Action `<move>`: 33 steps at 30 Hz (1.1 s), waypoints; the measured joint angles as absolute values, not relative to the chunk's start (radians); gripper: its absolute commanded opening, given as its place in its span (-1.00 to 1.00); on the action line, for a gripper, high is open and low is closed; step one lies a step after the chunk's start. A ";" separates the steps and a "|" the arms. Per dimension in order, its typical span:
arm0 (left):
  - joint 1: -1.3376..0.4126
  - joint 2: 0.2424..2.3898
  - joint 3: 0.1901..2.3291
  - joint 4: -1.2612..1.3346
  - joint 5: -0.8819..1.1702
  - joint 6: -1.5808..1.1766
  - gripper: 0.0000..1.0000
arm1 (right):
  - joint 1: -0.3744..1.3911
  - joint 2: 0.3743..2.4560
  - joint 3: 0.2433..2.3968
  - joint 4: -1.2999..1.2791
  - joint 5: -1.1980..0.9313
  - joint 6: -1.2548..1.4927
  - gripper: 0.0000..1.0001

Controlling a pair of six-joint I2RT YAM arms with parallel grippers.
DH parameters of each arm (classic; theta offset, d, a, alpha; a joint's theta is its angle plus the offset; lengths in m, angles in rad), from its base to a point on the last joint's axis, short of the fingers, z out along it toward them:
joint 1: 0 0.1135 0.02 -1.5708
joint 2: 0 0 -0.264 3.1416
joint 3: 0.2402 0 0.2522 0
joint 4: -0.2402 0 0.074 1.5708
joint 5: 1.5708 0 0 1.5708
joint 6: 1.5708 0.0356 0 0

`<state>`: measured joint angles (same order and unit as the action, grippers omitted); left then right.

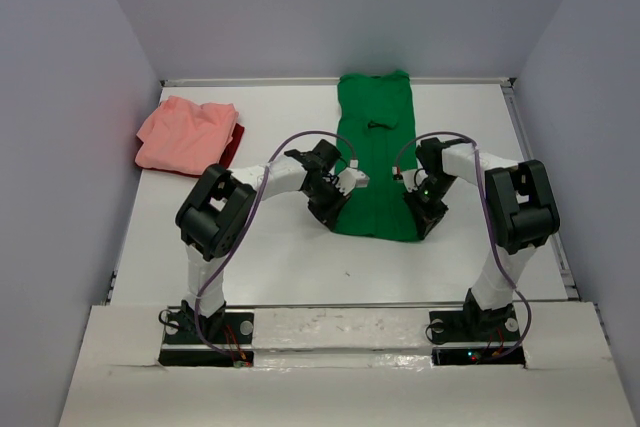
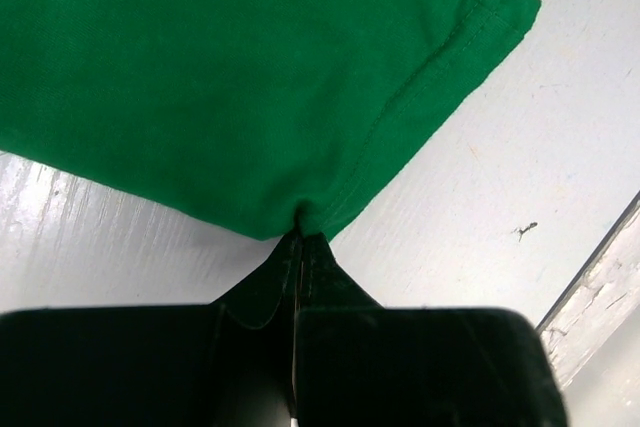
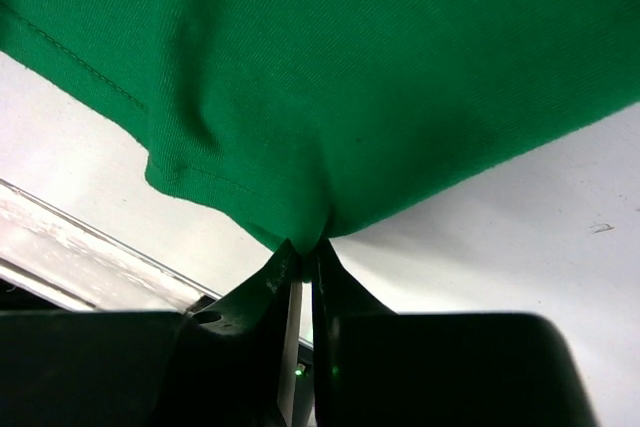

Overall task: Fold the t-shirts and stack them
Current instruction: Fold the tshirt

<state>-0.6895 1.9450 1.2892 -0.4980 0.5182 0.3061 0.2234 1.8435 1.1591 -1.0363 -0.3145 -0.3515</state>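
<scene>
My left gripper [image 2: 298, 237] and right gripper [image 3: 303, 245] each pinched a near corner of the green t-shirt [image 1: 375, 147]. I was folding it. Next, I thought, both corners needed lifting together toward its far end.

I work in a robotics lab cell: a white table [image 1: 280, 267] boxed in by plain pale walls [image 1: 70, 97], my left arm [image 1: 215, 212] and right arm [image 1: 520, 207] bolted to a rail [image 1: 340, 307] at its near edge.

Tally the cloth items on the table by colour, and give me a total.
green t-shirt: 1
salmon-pink t-shirt: 1
dark red cloth, only an edge showing beneath the salmon-pink one: 1
Total: 3
</scene>
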 measured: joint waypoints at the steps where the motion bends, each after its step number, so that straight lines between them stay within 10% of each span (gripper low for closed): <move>1: -0.690 1.945 1.289 -0.500 0.518 0.307 -1.00 | 0.223 1.843 1.159 -1.037 -0.315 -0.352 -0.89; 33: -0.712 1.866 1.381 -0.738 0.681 0.501 -1.00 | 0.223 1.653 1.271 -1.211 -0.260 -0.374 -1.00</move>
